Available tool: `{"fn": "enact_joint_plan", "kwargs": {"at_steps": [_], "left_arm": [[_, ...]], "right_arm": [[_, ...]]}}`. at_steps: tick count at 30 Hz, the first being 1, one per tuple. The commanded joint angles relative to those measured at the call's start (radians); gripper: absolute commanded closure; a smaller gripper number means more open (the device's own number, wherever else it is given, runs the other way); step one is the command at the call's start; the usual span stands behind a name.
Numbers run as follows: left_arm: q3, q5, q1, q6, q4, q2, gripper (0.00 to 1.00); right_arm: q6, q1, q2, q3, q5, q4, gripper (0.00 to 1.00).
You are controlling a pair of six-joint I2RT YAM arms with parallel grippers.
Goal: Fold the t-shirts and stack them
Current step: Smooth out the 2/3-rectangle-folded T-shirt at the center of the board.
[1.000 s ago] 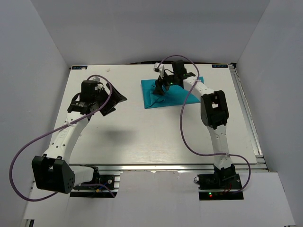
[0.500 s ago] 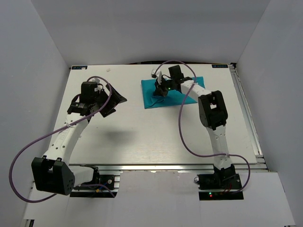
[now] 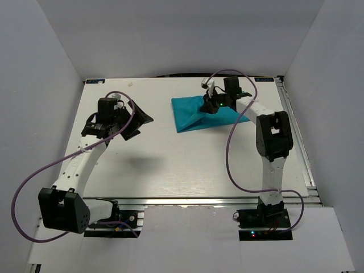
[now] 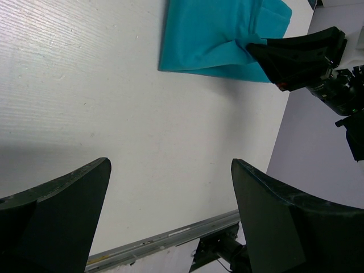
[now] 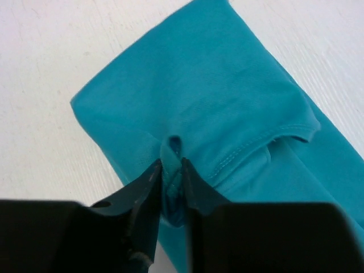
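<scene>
Folded teal t-shirt (image 3: 196, 114) lies upper centre of the overhead view. Right gripper (image 5: 170, 176) pinches a thin ridge of cloth, which may slip free when pulled. Left gripper (image 4: 170, 170) hangs spread, well apart.

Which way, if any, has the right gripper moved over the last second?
Yes. In the top view the right gripper, shut on the t-shirt, has shifted rightward, toward the table's right edge, pulling fabric along.
</scene>
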Motion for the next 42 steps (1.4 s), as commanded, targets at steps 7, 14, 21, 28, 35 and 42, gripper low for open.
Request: {"fn": "enact_joint_plan", "kwargs": {"at_steps": [7,14,21,28,35,42], "left_arm": [[0.03,0.036,0.004,0.014,0.024,0.028,0.02],[0.04,0.044,0.004,0.015,0.042,0.048,0.02],[0.033,0.07,0.003,0.0,0.071,0.073,0.02],[0.018,0.079,0.003,-0.012,0.074,0.067,0.02],[0.0,0.084,0.004,-0.018,0.074,0.071,0.02],[0.009,0.09,0.004,-0.02,0.085,0.097,0.02]], "right_arm": [[0.031,-0.061,-0.066,-0.094,-0.008,-0.008,0.43],[0.072,-0.123,-0.181,-0.126,-0.065,-0.014,0.43],[0.201,-0.051,-0.073,0.038,-0.169,-0.094,0.75],[0.356,-0.005,0.065,0.092,-0.045,-0.06,0.89],[0.355,-0.011,0.11,0.081,0.088,-0.092,0.91],[0.325,-0.037,0.09,-0.011,0.088,-0.151,0.93]]}}
